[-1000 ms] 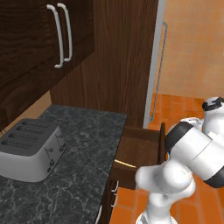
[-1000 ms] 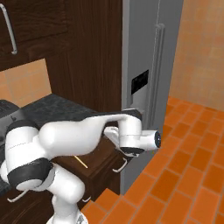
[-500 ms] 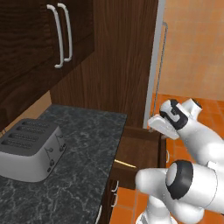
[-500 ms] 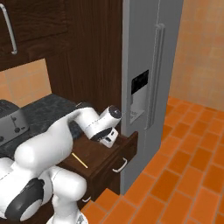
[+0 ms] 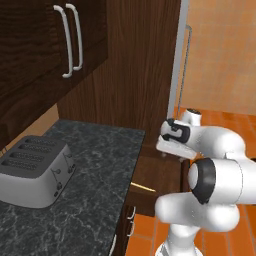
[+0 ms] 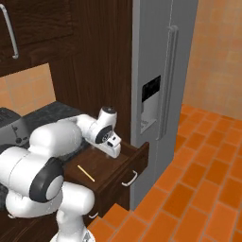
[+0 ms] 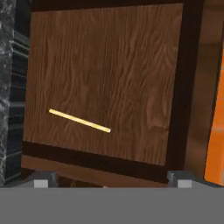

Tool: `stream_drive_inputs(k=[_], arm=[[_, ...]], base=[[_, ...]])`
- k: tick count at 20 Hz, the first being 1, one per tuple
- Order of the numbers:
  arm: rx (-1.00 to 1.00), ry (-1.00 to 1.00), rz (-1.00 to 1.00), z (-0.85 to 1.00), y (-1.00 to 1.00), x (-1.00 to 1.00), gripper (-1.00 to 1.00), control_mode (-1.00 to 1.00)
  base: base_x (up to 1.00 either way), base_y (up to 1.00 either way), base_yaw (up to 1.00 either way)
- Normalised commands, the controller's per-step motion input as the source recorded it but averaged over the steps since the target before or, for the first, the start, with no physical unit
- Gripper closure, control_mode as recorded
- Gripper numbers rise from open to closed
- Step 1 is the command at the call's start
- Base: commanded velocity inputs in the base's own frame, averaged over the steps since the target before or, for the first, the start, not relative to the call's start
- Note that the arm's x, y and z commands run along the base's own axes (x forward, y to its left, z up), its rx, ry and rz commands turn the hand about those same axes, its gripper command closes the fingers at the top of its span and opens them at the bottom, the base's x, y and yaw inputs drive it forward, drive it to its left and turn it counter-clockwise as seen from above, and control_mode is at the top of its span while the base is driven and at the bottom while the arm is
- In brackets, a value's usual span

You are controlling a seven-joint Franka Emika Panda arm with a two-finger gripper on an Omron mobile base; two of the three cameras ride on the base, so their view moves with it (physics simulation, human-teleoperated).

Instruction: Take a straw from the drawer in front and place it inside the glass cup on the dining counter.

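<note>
Brown wood grain lines the inside of the drawer (image 7: 109, 78), which stands pulled out from the dark cabinet, beside the grey refrigerator (image 6: 160, 85). Straw (image 7: 79, 120), thin and pale yellow, lies flat on the drawer floor, slanted, nearer one long wall than the middle, touching no wall as far as the hand view tells. In the right base view the straw (image 6: 86, 173) sits toward the front part of the drawer (image 6: 134, 163), whose small curved silver handle (image 6: 129, 178) shows on its face. Hand (image 6: 113, 147) hangs over the back part of the drawer, pointed down into it, well clear of the straw; fingers spread wide apart, gripping nothing. Left base view: hand (image 5: 167, 145) above the drawer (image 5: 155, 175), straw (image 5: 143, 187) near the edge of the black speckled desk (image 5: 95, 165). Toaster (image 5: 32, 170) stands on that desk, toward its left edge.
</note>
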Motion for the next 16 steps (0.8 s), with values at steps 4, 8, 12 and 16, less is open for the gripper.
stream_drive_inputs(k=[4, 8, 12, 16], arm=[[-0.17, 0.19, -0.06, -0.36, 0.0, 0.0, -1.0, -1.0], [-0.16, 0.14, -0.05, -0.38, -0.01, 0.0, -1.0, -1.0], [-0.12, 0.1, -0.02, -0.54, -0.01, 0.0, -1.0, -1.0], [-0.09, 0.05, 0.0, -0.45, -0.05, 0.02, -1.0, -1.0]], base=[[0.0, 0.0, 0.0], [0.0, 0.0, 0.0], [0.0, 0.0, 0.0], [0.0, 0.0, 0.0]])
